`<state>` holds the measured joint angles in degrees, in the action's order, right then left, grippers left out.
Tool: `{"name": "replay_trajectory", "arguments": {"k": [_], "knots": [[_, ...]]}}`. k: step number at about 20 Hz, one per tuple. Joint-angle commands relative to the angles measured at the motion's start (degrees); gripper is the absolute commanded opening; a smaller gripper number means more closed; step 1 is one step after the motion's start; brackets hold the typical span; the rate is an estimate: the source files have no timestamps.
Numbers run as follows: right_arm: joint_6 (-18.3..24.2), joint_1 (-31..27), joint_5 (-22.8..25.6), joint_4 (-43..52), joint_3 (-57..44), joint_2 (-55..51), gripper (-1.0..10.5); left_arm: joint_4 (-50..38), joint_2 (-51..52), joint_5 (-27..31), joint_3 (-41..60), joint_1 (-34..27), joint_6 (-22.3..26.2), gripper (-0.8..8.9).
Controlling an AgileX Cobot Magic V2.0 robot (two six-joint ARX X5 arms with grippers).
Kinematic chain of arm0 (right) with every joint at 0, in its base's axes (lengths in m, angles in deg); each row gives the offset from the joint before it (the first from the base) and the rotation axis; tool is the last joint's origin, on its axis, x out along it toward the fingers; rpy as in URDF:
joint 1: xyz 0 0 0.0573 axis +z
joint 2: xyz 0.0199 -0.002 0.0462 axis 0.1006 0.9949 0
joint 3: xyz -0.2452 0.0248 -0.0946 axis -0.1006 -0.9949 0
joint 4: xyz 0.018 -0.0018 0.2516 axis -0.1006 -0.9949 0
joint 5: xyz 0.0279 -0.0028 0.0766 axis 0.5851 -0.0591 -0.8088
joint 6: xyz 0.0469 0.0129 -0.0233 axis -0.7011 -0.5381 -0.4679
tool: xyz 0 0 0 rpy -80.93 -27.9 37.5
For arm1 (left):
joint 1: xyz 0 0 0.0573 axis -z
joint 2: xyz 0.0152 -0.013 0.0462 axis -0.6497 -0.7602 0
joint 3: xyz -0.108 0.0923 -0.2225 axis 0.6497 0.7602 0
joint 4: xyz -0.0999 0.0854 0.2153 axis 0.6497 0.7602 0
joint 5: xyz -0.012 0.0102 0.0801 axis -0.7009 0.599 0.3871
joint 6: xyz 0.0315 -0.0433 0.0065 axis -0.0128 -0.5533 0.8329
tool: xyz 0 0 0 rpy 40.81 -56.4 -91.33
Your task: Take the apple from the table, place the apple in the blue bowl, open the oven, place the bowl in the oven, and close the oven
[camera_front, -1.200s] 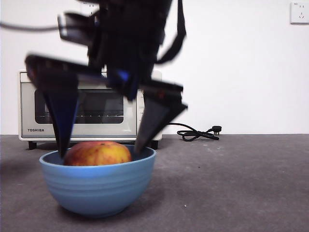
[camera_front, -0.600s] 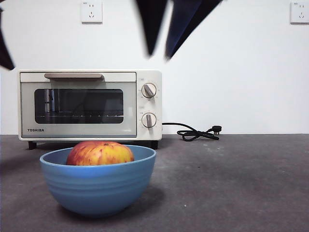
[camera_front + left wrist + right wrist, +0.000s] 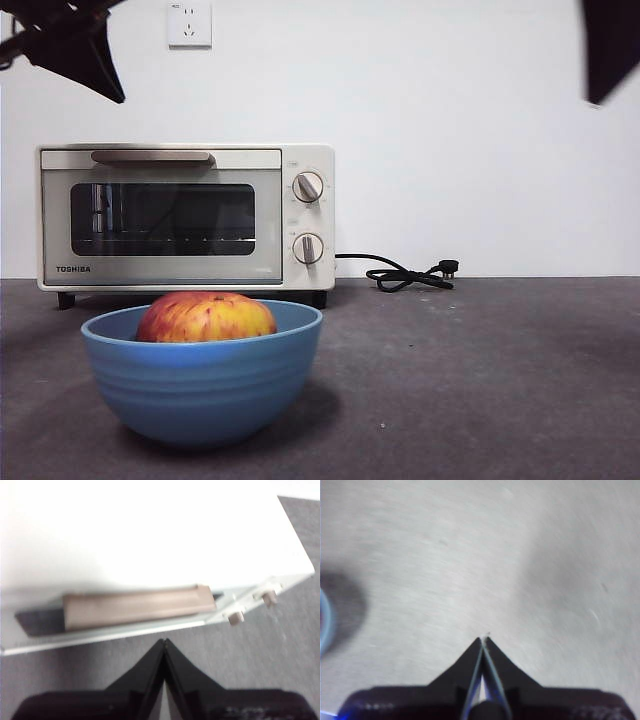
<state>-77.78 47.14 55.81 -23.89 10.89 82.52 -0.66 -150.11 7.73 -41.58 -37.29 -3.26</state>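
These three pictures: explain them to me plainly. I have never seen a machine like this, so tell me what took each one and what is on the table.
This is a two-armed robot at a table. The front view looks level across it: an apple sits in a blue bowl, with a closed oven behind.

The other two pictures come from cameras on the arms' wrists. The left gripper, shut and empty, hangs above the oven's handle. The right gripper, also shut and empty, is over bare table. In the front view both arms show only as dark tips at the top corners.
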Motion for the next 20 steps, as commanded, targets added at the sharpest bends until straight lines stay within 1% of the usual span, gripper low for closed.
{"name": "replay_trajectory", "arguments": {"k": [1, 4, 9, 14, 17, 20], "knots": [[-1.62, -3.13, -1.92, 0.39, -4.13, -4.37, -0.1, 0.07, -4.00, -0.33, -3.21, 0.20, 0.02, -0.05], [-3.87, -5.53, -4.09, 0.37, -7.91, -10.49, -0.1, 0.09, -8.33, -0.33, -6.36, 0.20, 0.00, -0.05], [-7.52, -5.86, -4.83, -1.60, -10.54, -17.70, -0.1, -0.33, -12.72, -0.31, -6.71, 0.20, -0.81, -0.05], [-8.48, -5.84, -4.68, -2.67, -10.54, -19.39, -0.1, 1.42, -13.42, -0.31, -6.71, 0.37, -0.52, -0.05], [-9.33, -5.84, -4.68, -2.67, -10.54, -19.39, -0.1, 4.48, -13.42, -0.26, -6.71, 0.37, 0.66, -0.05], [-9.40, -5.84, -4.66, -2.54, -10.54, -19.37, -0.1, 6.45, -13.42, 0.15, -6.69, 0.37, 0.81, -0.05]]}}
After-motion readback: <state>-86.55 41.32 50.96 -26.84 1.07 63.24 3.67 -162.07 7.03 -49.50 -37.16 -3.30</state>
